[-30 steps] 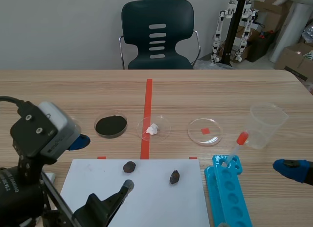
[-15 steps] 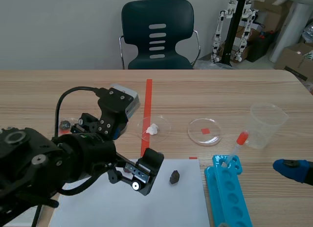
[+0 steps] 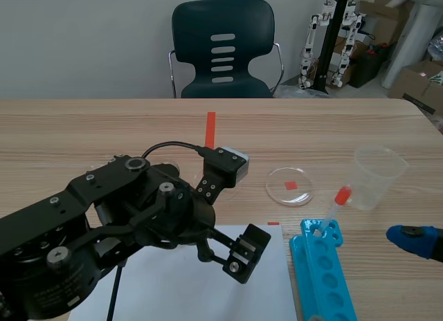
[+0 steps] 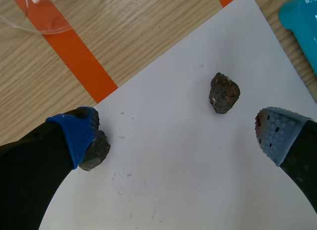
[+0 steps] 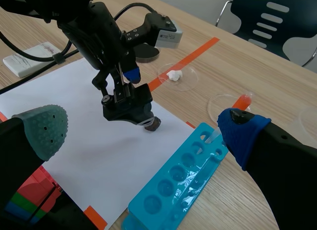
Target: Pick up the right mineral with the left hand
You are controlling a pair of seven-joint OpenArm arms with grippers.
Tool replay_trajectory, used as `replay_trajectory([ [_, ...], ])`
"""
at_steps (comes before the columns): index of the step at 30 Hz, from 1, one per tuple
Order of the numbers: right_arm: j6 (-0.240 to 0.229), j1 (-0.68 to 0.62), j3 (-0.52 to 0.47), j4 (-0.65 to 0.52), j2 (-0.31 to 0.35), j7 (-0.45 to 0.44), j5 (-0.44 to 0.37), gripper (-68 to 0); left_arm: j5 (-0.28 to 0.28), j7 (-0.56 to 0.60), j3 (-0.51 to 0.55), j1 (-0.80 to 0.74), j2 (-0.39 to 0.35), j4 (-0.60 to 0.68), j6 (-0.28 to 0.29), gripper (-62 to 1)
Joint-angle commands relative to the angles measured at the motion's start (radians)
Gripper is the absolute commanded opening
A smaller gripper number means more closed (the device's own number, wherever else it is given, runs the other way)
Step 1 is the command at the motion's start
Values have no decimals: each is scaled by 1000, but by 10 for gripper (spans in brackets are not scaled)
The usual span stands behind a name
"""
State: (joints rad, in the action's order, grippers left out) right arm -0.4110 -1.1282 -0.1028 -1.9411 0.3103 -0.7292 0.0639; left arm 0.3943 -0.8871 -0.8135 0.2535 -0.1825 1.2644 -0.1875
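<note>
left gripper (image 4: 176,136) is hanging released, fingers spread wide above one white sheet (image 4: 163,190). minerals counted: two, both lying on the sheet. the right mineral (image 4: 224,92) is sitting between the fingers, nearer the grey-blue pad (image 4: 277,133), touching neither. the left mineral (image 4: 95,151) is sitting just beside the blue pad (image 4: 74,133), partly hidden by it. the left arm (image 3: 138,210) is coming in low, wrist pitching downward over the sheet. right gripper (image 5: 143,136) is sitting released near one turquoise rack (image 5: 183,185).

Blue tube rack (image 3: 324,276) w/ red-capped dropper (image 3: 334,207); clear cup (image 3: 377,177) nr; petri dish (image 3: 279,190) (red mark under); chair (image 3: 194,44) behind.
</note>
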Motion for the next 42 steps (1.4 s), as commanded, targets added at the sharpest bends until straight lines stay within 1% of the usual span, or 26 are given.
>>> replay_trajectory([
  [1,-1,-2,-3,-9,0,-15,-11,-37,-2,-4,0,11,22,12,-2,14],
  [4,-1,-2,-3,-9,0,-15,-11,-37,-18,-27,0,19,61,-24,-2,14],
  [7,-1,-2,-3,-9,0,-15,-11,-37,-19,-31,0,24,92,-56,-2,14],
  [11,-1,-2,-3,-9,0,-15,-11,-37,-26,-26,0,24,117,-86,-2,14],
  [14,-1,-2,-3,-9,0,-15,-11,-37,-45,-16,0,27,135,-108,-3,14],
  [16,-1,-2,-3,-9,0,-15,-11,-37,-47,0,0,27,146,-121,-3,14],
  [25,-1,-2,-3,-9,0,-15,-11,-37,-58,2,0,35,167,-174,-5,14],
  [32,-1,-2,-3,-9,0,-15,-11,-37,-62,4,0,35,181,-174,-6,14],
  [33,-1,-2,-3,-9,0,-15,-11,-37,-62,4,0,35,182,-174,-6,2],
  [42,-1,-2,-3,-9,0,-15,-11,-37,-62,4,0,35,188,-174,-6,-202],
])
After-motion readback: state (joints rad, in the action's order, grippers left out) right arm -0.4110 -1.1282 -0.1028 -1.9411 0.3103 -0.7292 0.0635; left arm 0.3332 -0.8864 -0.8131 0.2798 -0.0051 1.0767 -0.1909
